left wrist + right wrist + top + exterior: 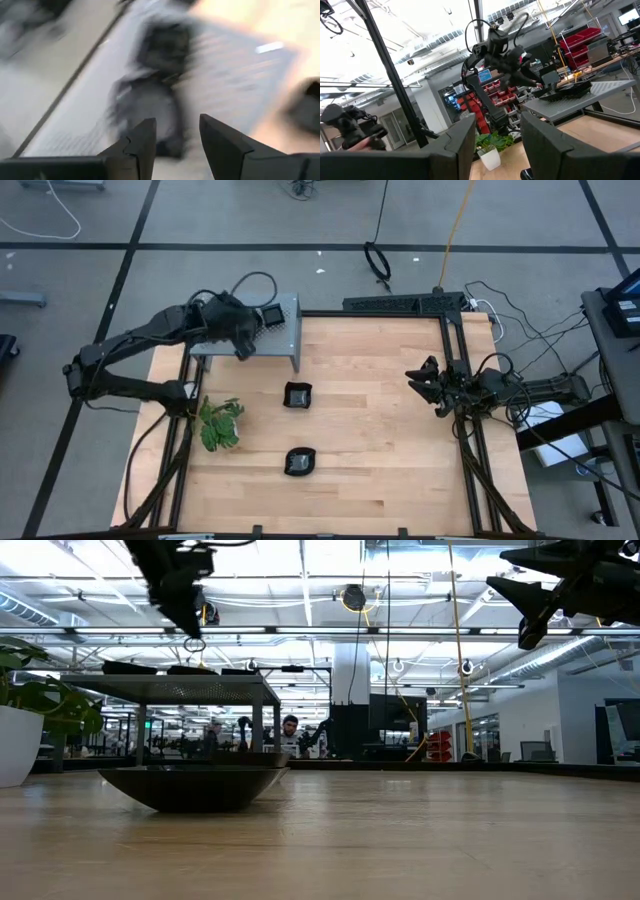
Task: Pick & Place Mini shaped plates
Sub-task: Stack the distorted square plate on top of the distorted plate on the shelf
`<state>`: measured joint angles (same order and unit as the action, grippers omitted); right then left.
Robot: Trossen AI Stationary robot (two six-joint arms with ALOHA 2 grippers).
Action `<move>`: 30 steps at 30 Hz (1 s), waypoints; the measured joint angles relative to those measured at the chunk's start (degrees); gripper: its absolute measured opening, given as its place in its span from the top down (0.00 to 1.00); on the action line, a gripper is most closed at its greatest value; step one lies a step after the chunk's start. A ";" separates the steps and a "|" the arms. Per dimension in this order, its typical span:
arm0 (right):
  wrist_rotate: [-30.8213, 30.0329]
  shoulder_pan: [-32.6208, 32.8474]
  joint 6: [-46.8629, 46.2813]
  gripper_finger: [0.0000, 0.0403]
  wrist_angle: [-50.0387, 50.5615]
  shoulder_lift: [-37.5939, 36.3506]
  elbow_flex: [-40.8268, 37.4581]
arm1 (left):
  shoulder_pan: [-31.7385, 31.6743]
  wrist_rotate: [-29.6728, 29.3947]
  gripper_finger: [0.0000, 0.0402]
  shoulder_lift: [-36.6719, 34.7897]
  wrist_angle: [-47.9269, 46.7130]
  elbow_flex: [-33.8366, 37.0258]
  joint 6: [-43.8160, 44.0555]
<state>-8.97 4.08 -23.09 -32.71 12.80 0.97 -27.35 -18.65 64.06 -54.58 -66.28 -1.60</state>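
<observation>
A grey perforated shelf (282,330) stands at the table's far left. Several black mini plates rest flat on its top; the low view shows a few dark plates (190,669) there. My left gripper (244,346) hovers above the shelf's left part, open, with nothing between its fingers (142,145); blurred dark plates (150,100) lie beyond them. Two more plates rest on the wood: one mid-table (297,394), one nearer the front (300,462). My right gripper (420,380) waits open and raised at the right edge.
A green plant in a white pot (220,423) stands at the table's left edge, near the shelf's front. The dark table frame (400,304) runs along the far and right sides. Bare wood lies between the two loose plates and my right arm.
</observation>
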 joint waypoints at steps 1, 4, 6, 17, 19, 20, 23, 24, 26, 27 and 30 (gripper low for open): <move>0.00 0.00 0.00 0.64 0.00 0.00 0.00 | 0.58 3.24 0.61 0.30 1.63 0.00 -1.53; 0.00 -0.02 0.00 0.64 0.00 0.00 0.00 | 2.09 10.88 0.61 1.75 5.21 0.00 -5.43; 0.01 -0.02 0.00 0.64 0.00 0.00 0.00 | 2.96 13.11 0.61 3.02 6.59 0.00 -7.93; 0.01 -0.01 0.00 0.64 0.01 0.01 0.00 | 11.07 13.69 0.61 12.96 8.12 0.02 -5.78; 0.00 0.00 0.00 0.64 0.00 0.01 0.00 | 12.74 13.68 0.61 14.29 7.94 0.02 -5.78; 0.02 0.00 0.00 0.64 0.00 0.00 0.00 | 13.49 13.68 0.61 14.80 7.53 0.02 -5.87; 0.02 -0.02 0.00 0.64 0.00 0.00 0.02 | 15.60 12.82 0.61 15.83 6.71 0.02 -8.34; 0.00 -0.02 0.00 0.64 0.01 0.00 0.00 | 16.20 12.46 0.61 15.96 6.22 0.03 -9.24; 0.01 -0.01 0.00 0.64 0.01 0.00 0.00 | 17.27 12.19 0.61 15.96 6.35 0.04 -10.67; 0.00 -0.02 0.00 0.64 0.02 0.02 0.00 | 17.75 12.19 0.61 15.86 6.84 0.04 -11.14; 0.00 0.00 0.00 0.64 0.00 0.00 0.00 | 19.29 12.17 0.61 15.94 7.22 0.04 -11.05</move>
<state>-8.97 4.08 -23.09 -32.71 12.80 0.97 -8.06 -6.48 80.00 -47.36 -66.24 -12.65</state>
